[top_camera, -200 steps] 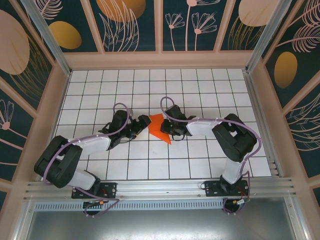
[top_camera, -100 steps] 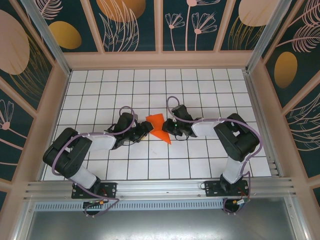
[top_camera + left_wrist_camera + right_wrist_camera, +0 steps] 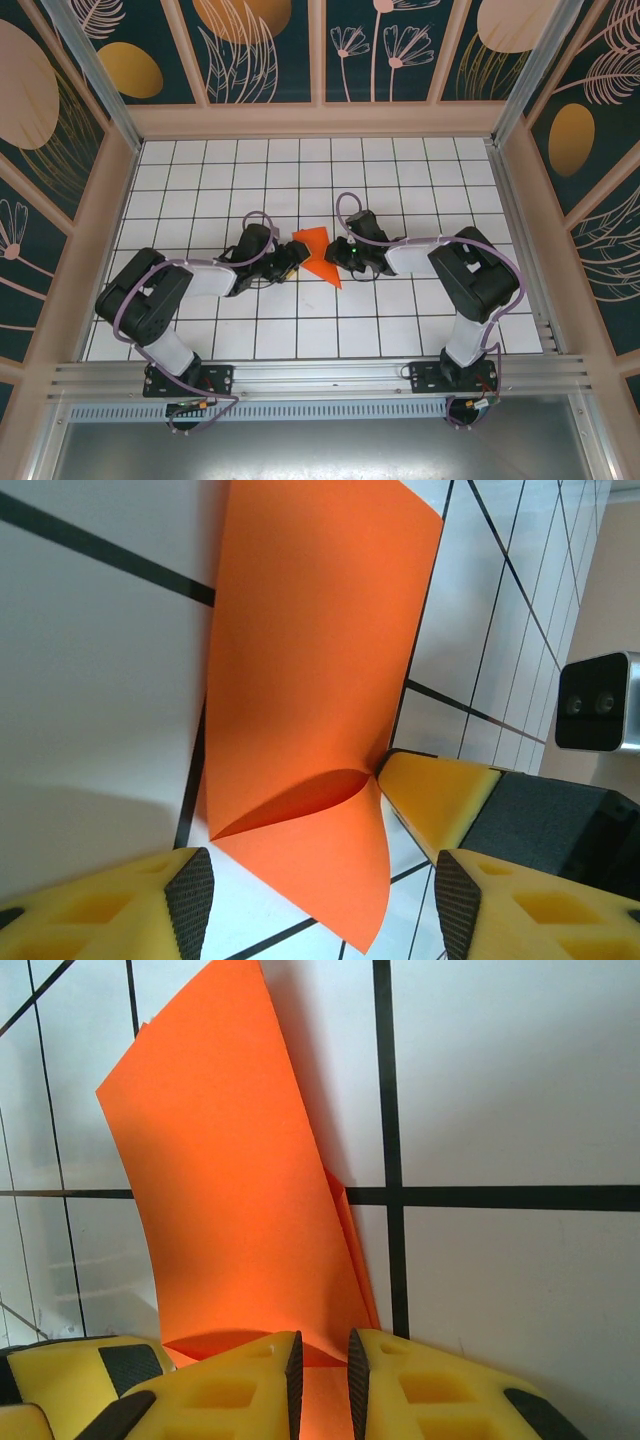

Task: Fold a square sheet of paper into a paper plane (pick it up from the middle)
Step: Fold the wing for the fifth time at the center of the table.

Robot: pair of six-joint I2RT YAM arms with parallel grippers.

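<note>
The square sheet of paper (image 3: 314,250) lies folded on the white grid table between both grippers, bright orange-red. In the left wrist view the paper (image 3: 310,660) has one flap curling up from a crease. My left gripper (image 3: 320,890) is open, its pads wide apart on either side of the paper's near corner. My right gripper (image 3: 320,1360) is shut on the paper's (image 3: 230,1210) near edge, orange showing in the thin slit between its fingers. In the top view the left gripper (image 3: 292,258) sits at the paper's left and the right gripper (image 3: 338,256) at its right.
The right gripper's yellow finger (image 3: 435,790) touches the curled flap in the left wrist view, with its wrist camera (image 3: 595,700) behind. The left gripper's finger (image 3: 70,1370) shows at the lower left of the right wrist view. Walls ring the table (image 3: 200,180).
The left arm has swung in, bringing its gripper right up to the paper's left side. The right gripper turned slightly, still at the paper.
</note>
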